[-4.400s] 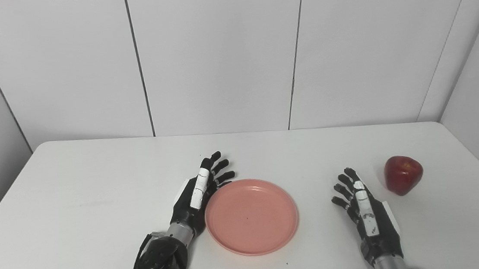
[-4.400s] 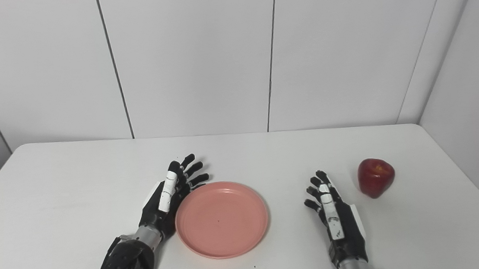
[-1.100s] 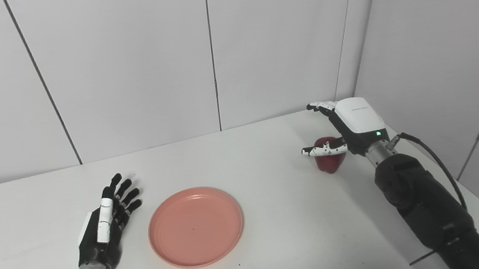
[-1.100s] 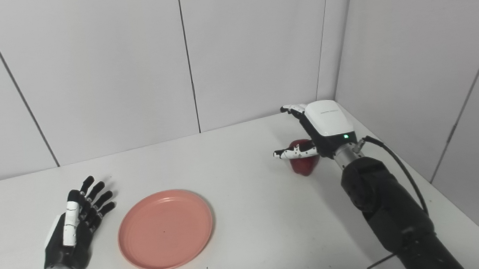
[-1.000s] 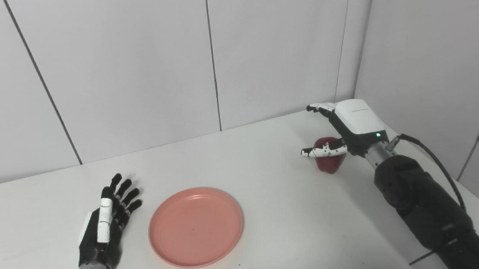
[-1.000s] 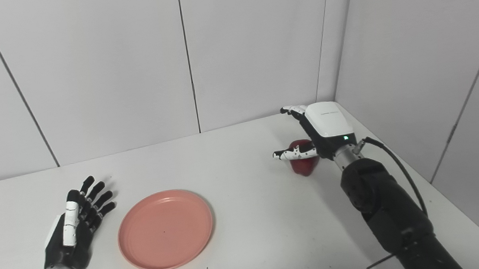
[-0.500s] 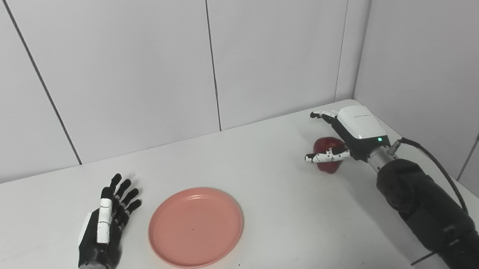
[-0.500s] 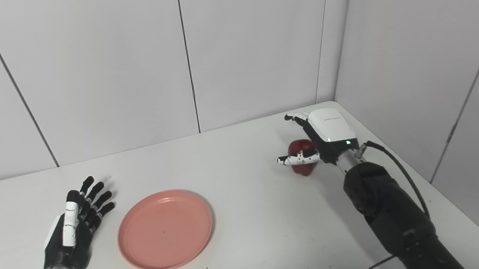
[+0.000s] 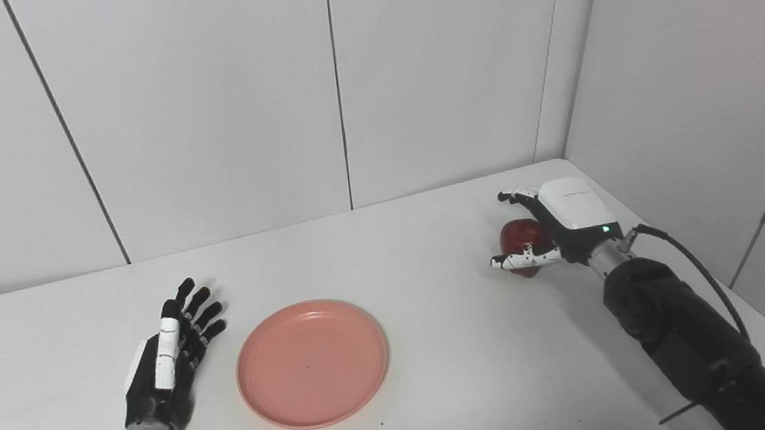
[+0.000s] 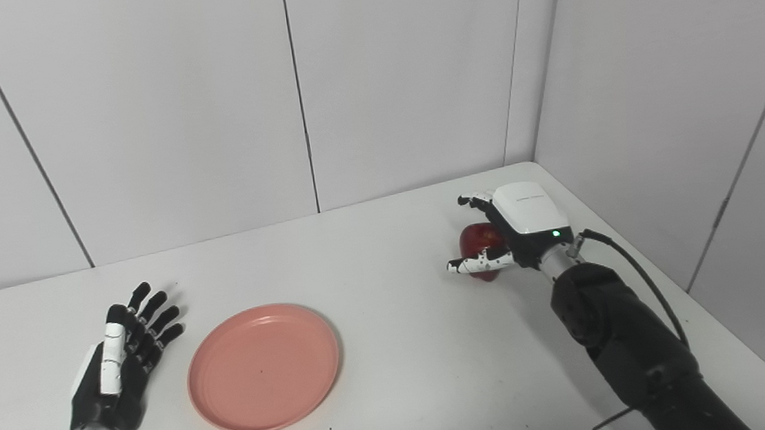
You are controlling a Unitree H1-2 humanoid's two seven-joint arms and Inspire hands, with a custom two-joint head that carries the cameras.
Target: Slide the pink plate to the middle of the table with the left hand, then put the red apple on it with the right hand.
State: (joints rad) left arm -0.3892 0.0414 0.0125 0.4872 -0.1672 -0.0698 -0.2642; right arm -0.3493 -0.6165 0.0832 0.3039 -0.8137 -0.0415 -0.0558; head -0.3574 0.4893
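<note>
The pink plate lies flat and bare on the white table, left of the picture's middle. The red apple stands near the table's far right corner. My right hand is low around it, thumb stretched across the apple's front and fingers curved behind it. The hand is open, and I cannot tell whether it touches the apple. My left hand rests open on the table, palm toward the plate, a short gap left of its rim.
A grey wall rises close behind and to the right of the apple. The table's right edge runs just beside my right forearm, where a black cable loops.
Over the last second my right hand has sunk lower around the apple, the thumb dropping across its front. Plate and left hand have stayed still. The camera turned right since the earliest frames.
</note>
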